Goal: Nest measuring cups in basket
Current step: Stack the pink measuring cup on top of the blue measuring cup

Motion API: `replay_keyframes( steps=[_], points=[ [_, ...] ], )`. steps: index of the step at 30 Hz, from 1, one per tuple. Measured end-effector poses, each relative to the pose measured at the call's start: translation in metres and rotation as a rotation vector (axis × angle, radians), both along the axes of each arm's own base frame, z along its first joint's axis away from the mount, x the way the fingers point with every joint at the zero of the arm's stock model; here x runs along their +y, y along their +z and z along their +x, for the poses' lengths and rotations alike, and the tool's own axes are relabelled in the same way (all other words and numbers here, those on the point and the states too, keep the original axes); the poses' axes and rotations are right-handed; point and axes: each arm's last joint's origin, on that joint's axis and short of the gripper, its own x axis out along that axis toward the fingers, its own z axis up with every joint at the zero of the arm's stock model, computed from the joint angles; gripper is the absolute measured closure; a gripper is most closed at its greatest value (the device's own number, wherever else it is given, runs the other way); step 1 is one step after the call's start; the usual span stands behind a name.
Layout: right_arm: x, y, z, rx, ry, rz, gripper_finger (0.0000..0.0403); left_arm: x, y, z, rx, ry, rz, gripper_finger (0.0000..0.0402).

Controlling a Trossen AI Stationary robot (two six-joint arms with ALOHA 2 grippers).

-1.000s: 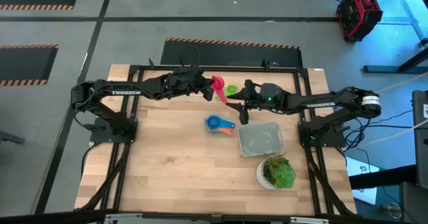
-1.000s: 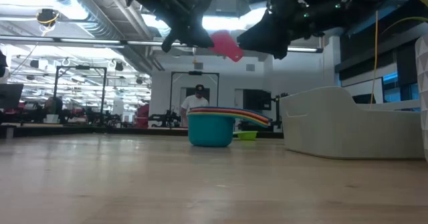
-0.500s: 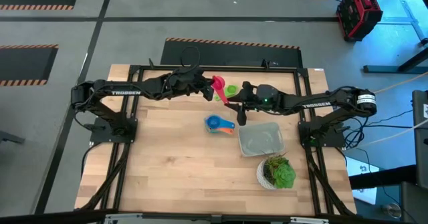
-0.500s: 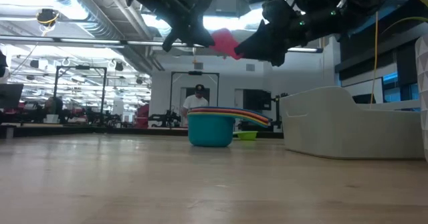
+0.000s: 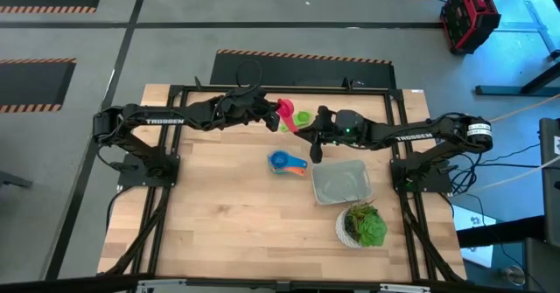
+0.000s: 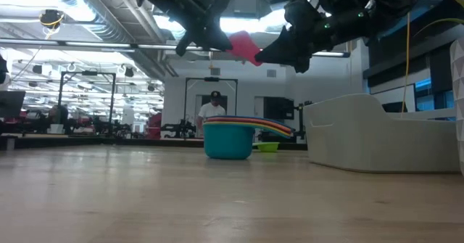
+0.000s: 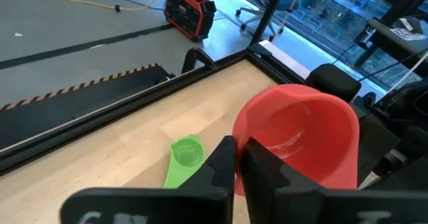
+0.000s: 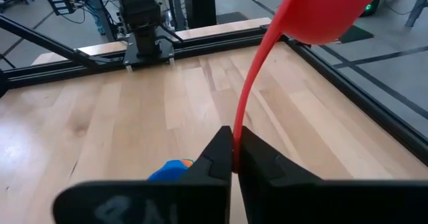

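— Claws first: where are they, and what are they gripping?

— Both hang above the far part of the desk [image 5: 219, 197]. The left claw [image 7: 235, 158] is pinched onto the rim of the red cup [image 7: 301, 140]. The right claw [image 8: 234, 150] is clamped on the thin handle of that same cup, so the cup hangs in the air between the two arms, well clear of the wood.

— Any change from a second ago?

— The right claw stood apart beside the handle then; it has since closed onto it. The left claw was already shut on the rim and has stayed so. The cup has hardly moved.

— And the other cups?

— A stack of nested cups [image 5: 284, 163], blue outermost, sits on the desk just left of the basket [image 5: 341, 182], with its fanned coloured handles showing in the low view. A green cup [image 5: 303, 118] lies alone on the desk near the far edge, beneath the arms.

— The basket?

— Light gray, toward the right of the desk, with no cup in it. A white pot with a green plant [image 5: 361, 225] stands just in front of it.

— Anything beyond?

— A person [image 6: 212, 109] stands far back in the room.
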Motion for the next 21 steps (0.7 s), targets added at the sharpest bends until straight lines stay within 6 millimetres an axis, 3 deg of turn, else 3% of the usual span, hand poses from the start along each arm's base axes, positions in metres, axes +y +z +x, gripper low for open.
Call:
replay_keyframes(
  steps=[13,21],
  points=[
    [-0.006,0.008,-0.011,0.016,-0.003,0.038,0.0394,-0.001,-0.001,0.000,0.010,-0.012,-0.006,0.0311],
    [-0.017,0.018,-0.038,0.118,-0.072,0.057,0.0395,-0.008,-0.007,0.000,0.108,-0.227,0.018,0.0292]
  ],
)
